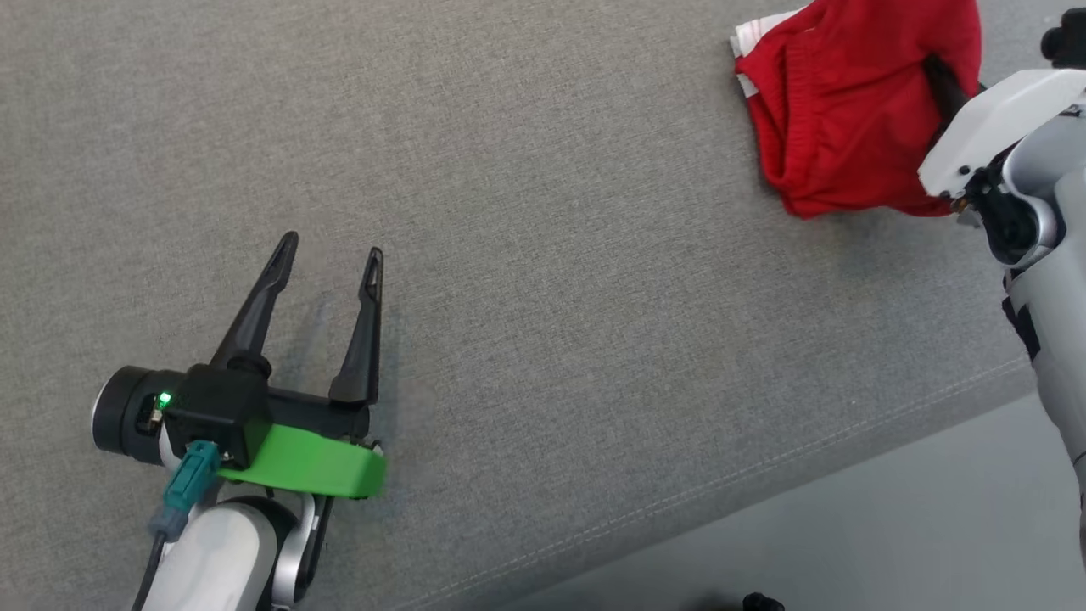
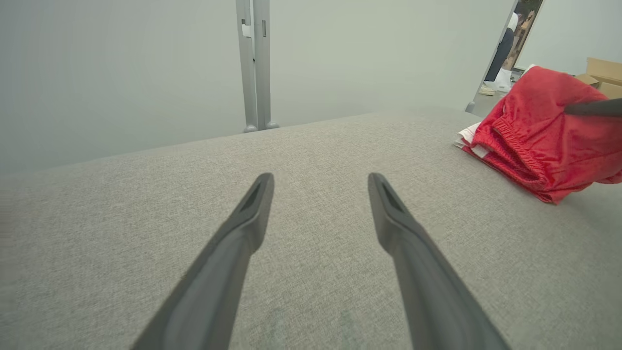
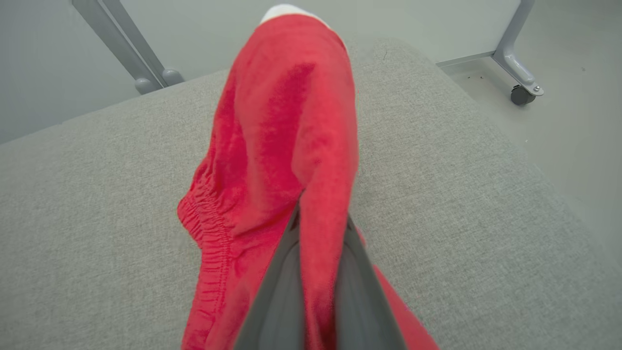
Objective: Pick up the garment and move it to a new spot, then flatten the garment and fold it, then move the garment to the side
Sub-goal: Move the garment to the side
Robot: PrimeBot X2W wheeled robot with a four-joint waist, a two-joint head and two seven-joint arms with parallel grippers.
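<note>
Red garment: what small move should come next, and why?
Probably lift the right end effector a little and carry the garment further toward the right side of the grey cushion. It is shut on a fold of cloth, the rest lies bunched near the cushion's corner, and the left end effector is open.

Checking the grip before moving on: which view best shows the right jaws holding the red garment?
The right wrist view: a fold of the red garment is pinched between the right gripper's shut jaws. The head view shows one dark finger entering the cloth, tip hidden; the left wrist view, a finger against it side-on.
</note>
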